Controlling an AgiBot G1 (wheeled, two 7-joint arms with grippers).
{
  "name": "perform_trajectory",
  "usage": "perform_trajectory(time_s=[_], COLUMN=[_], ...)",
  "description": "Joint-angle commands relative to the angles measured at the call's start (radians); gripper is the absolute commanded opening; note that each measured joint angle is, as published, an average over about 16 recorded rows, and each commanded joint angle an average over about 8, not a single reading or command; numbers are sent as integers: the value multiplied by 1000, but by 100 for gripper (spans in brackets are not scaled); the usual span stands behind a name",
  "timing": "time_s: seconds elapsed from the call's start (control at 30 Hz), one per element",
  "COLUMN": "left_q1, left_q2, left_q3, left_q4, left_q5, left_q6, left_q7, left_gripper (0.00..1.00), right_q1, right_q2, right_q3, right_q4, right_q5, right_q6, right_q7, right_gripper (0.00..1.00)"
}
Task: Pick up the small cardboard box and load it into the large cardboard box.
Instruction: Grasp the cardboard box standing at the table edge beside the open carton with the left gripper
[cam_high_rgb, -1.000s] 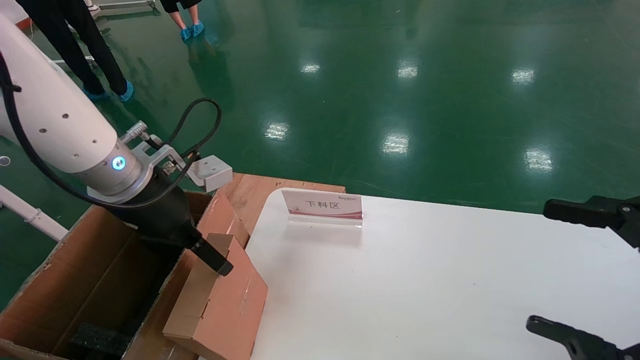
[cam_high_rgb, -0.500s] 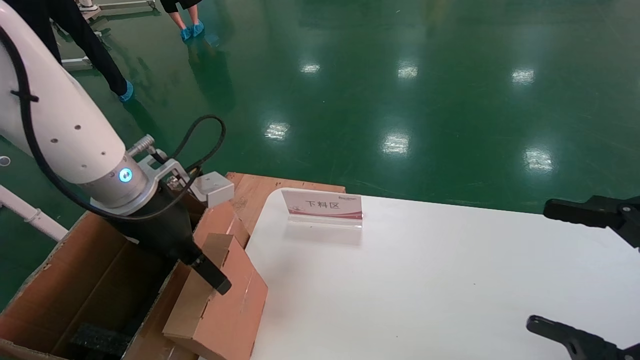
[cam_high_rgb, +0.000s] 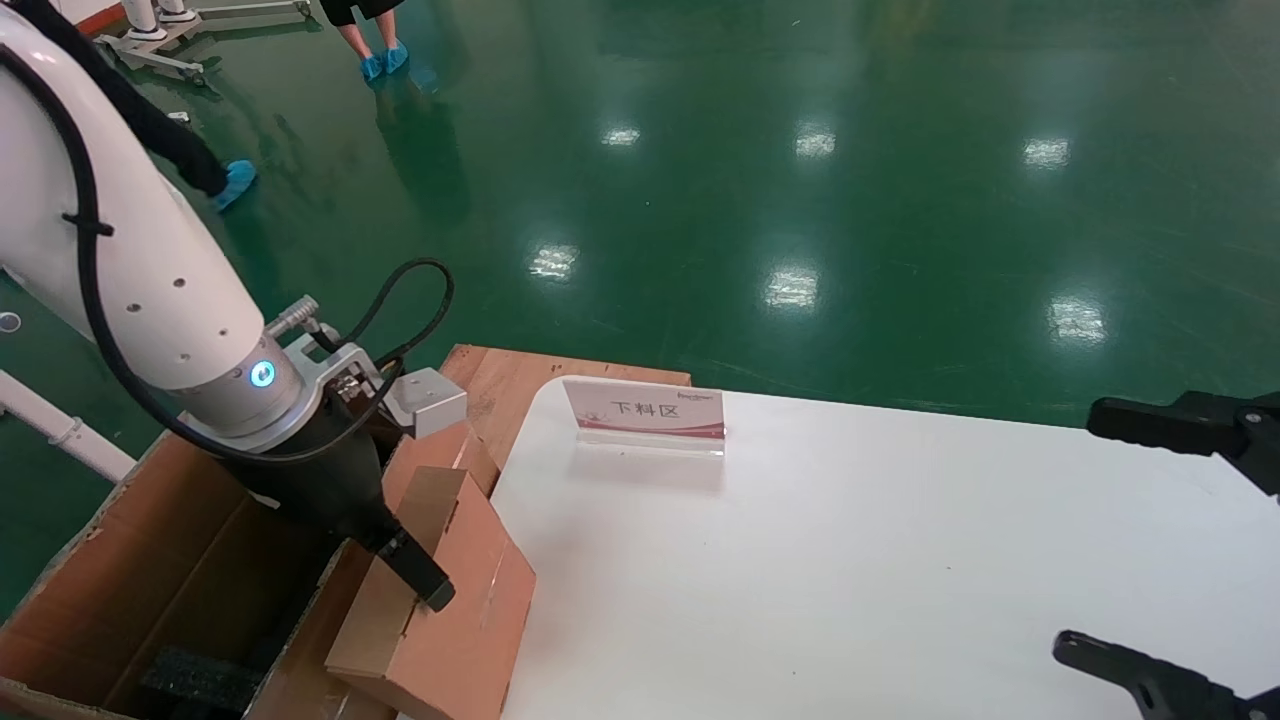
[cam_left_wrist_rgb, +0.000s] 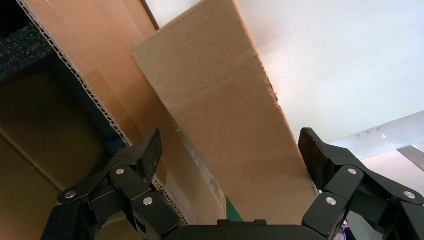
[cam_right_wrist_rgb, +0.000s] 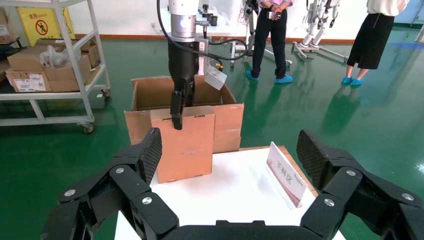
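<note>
The small cardboard box (cam_high_rgb: 440, 610) stands on edge at the white table's left edge and leans against the side flap of the large cardboard box (cam_high_rgb: 150, 570). My left gripper (cam_high_rgb: 415, 580) is open and straddles the small box's top edge from above. In the left wrist view the small box (cam_left_wrist_rgb: 225, 125) lies between the spread fingers (cam_left_wrist_rgb: 150, 155); one finger is over the large box's flap (cam_left_wrist_rgb: 100, 105). Black foam (cam_left_wrist_rgb: 25, 47) shows inside the large box. My right gripper (cam_high_rgb: 1075, 528) is open and empty over the table's right side.
A sign stand (cam_high_rgb: 645, 412) stands on the white table (cam_high_rgb: 850, 560) near its far left corner. A wooden board (cam_high_rgb: 510, 385) lies behind the boxes. People stand on the green floor beyond. A shelf cart (cam_right_wrist_rgb: 50, 65) with cartons shows in the right wrist view.
My left arm has come down, and the open gripper has slid lower over the small box's top edge. The small box and the right arm have not moved.
</note>
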Motion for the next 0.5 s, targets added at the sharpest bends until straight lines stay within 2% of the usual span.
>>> perform_trajectory(time_s=[0.03, 0.07, 0.1, 0.33, 0.37, 0.5], left_q1=[0, 0, 0, 1, 1, 1], left_q2=[1, 1, 1, 1, 1, 1], left_q3=[7, 8, 10, 8, 7, 5], left_q4=[0, 0, 0, 0, 0, 0], left_q5=[-1, -1, -2, -2, -2, -1], left_q6=[-3, -3, -4, -5, -4, -4], left_q7=[-1, -1, -1, -1, -1, -1], left_gripper=[100, 100, 94, 7, 0, 0], right_q1=[0, 0, 0, 0, 0, 0], right_q2=[0, 0, 0, 0, 0, 0], right_q3=[0, 0, 0, 0, 0, 0], right_q4=[0, 0, 0, 0, 0, 0], right_q5=[0, 0, 0, 0, 0, 0], right_q6=[0, 0, 0, 0, 0, 0], right_q7=[0, 0, 0, 0, 0, 0], right_gripper=[100, 100, 92, 5, 0, 0])
